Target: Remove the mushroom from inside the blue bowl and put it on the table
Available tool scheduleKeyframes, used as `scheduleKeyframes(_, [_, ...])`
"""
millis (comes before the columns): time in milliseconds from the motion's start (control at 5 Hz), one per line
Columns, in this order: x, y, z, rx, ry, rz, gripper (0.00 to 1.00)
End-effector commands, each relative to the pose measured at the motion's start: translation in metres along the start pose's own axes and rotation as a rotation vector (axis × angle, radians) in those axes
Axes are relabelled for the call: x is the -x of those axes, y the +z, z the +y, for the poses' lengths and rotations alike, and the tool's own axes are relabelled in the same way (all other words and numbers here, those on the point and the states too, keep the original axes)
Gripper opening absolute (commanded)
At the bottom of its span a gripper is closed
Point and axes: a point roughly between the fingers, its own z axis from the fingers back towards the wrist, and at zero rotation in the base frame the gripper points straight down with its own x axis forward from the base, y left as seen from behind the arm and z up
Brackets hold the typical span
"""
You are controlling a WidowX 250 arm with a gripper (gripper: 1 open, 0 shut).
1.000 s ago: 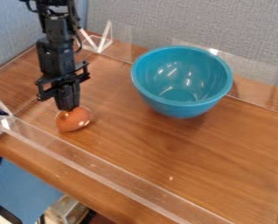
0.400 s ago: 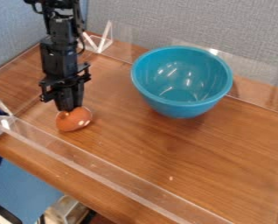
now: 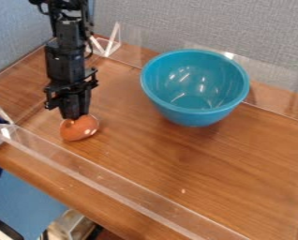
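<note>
The mushroom (image 3: 77,129) lies on the table (image 3: 177,169) at the left, its reddish-brown cap showing and its stem mostly hidden under the fingers. My gripper (image 3: 73,113) points almost straight down onto it. The black fingers stand slightly apart, astride the mushroom's top, so it is open by a small gap. The blue bowl (image 3: 196,86) stands upright to the right of the gripper, well apart from it, and its inside shows nothing in it.
Low clear acrylic walls (image 3: 101,178) edge the tabletop at the front, left and back. A white stand-like object (image 3: 108,44) sits at the back behind the arm. Bare wood lies between mushroom and bowl and in front of the bowl.
The fingers look about as far apart as a second ago. The arm has shifted slightly to the right; the mushroom and the bowl have stayed where they were.
</note>
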Motion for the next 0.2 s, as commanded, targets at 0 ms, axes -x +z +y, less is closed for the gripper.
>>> scheduleKeyframes(0, [0.0103, -0.0134, -0.0051, -0.024, -0.012, -0.003, 1.0])
